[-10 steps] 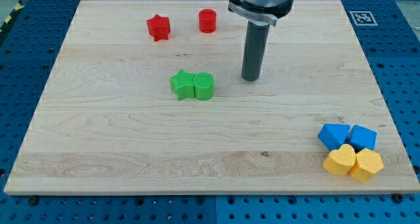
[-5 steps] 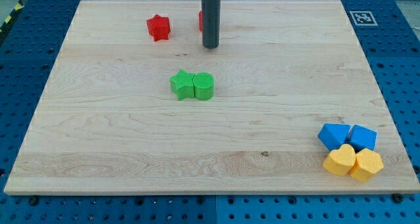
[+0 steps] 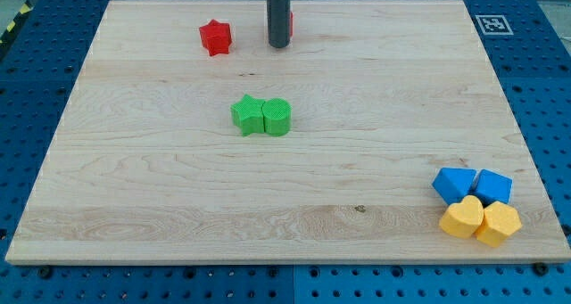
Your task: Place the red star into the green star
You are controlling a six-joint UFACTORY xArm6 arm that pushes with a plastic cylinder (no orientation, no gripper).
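Note:
The red star (image 3: 215, 37) lies near the board's top left. The green star (image 3: 246, 115) lies near the board's middle, touching a green cylinder (image 3: 277, 117) on its right. My tip (image 3: 278, 45) stands at the view's top, to the right of the red star and well above the green star. The rod hides most of a red cylinder (image 3: 290, 22), of which only a sliver shows at the rod's right edge.
Two blue blocks (image 3: 455, 183) (image 3: 493, 186) and two yellow blocks (image 3: 462, 217) (image 3: 499, 224) cluster at the board's bottom right corner. A marker tag (image 3: 492, 24) sits at the top right corner. The wooden board (image 3: 161, 197) rests on a blue perforated table.
The rod has moved from right of the green cylinder up and left to the top of the board, and now stands in front of the red cylinder. The red cylinder has moved slightly back toward the board's top edge; no other block has moved.

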